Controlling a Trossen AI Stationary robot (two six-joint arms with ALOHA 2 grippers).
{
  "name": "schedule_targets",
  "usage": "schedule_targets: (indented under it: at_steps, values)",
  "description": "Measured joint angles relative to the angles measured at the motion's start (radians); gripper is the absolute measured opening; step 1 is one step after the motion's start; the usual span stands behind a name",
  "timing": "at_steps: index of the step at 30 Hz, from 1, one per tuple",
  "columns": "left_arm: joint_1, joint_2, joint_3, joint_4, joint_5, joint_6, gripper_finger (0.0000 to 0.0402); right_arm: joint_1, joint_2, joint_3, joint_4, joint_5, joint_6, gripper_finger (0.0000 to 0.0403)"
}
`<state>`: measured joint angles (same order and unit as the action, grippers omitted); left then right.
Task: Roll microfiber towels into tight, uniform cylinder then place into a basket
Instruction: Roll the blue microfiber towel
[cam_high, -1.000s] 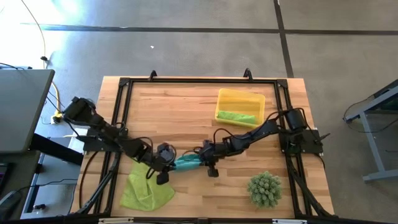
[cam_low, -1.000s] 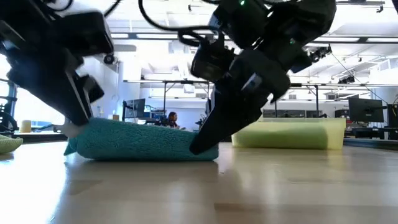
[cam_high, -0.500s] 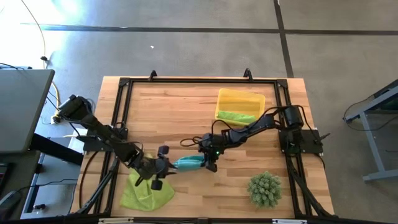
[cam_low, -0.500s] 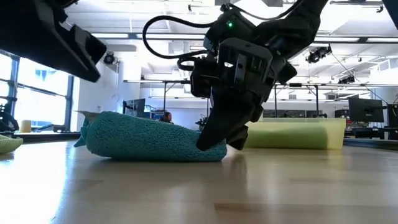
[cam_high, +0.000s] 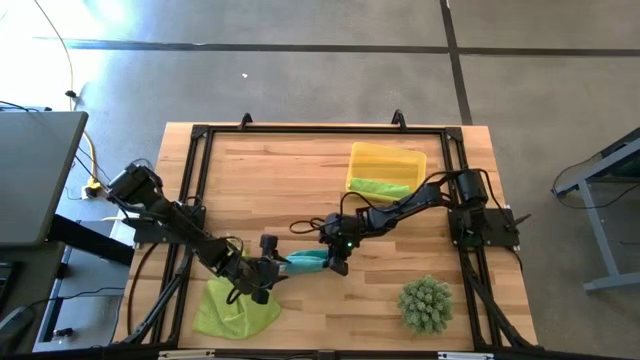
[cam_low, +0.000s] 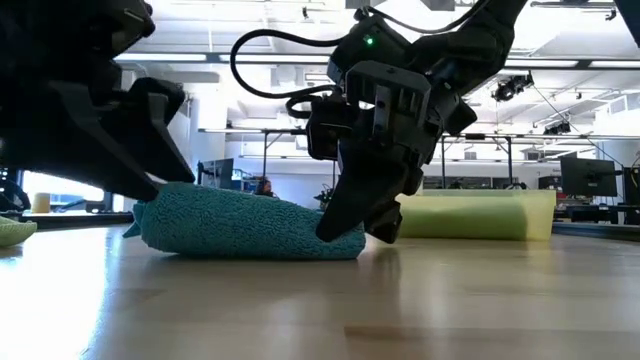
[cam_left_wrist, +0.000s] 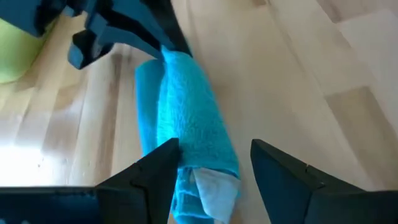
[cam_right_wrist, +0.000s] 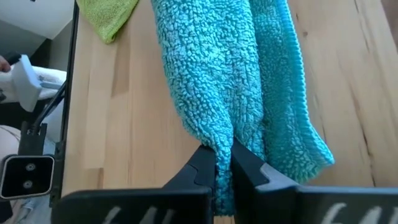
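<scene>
One rolled lime-green towel (cam_high: 380, 187) lies in the yellow basket (cam_high: 385, 157).

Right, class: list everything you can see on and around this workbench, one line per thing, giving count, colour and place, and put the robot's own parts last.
Rolled towel: one, teal, lying on the table near its front middle, between the two tools.
Loose towel: one, lime-green, crumpled at the table's front left corner.
Towel in basket: one, lime-green, inside the basket.
Basket: one, yellow, back right of the table.
Spiky plant: one, green, front right corner.
Table: one, light wood with a black frame.
Left tool: one, dark, open around the teal roll's left end.
Right tool: one, dark, shut on the teal roll's right end.
</scene>
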<state>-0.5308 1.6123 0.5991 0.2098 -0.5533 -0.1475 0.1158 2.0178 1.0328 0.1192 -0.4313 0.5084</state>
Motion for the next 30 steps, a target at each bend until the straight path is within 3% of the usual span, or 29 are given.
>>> schedule_targets:
  at_steps: [4, 10, 12, 17, 25, 30]
  values:
    - [-0.006, 0.036, 0.000, 0.034, 0.013, 0.012, 0.0183, 0.000, 0.000, 0.000, 0.000, 0.001, 0.017, 0.0005]
    - [-0.058, 0.044, 0.011, 0.057, -0.183, 0.120, 0.0169, 0.000, 0.000, 0.000, 0.000, 0.000, 0.035, 0.0005]
    - [-0.070, 0.044, 0.034, 0.059, -0.197, 0.124, 0.0169, 0.000, 0.000, 0.000, 0.000, -0.003, 0.035, 0.0005]
    - [-0.058, 0.068, 0.056, 0.056, -0.090, 0.077, 0.0170, -0.001, 0.000, 0.000, 0.000, -0.008, 0.035, 0.0005]
    - [0.008, 0.168, 0.055, 0.033, -0.086, 0.035, 0.0170, 0.000, 0.000, 0.000, 0.001, -0.008, 0.035, 0.0005]
    - [0.037, 0.190, 0.057, 0.028, -0.007, -0.159, 0.0170, 0.002, 0.000, 0.000, 0.001, -0.008, 0.006, 0.0007]
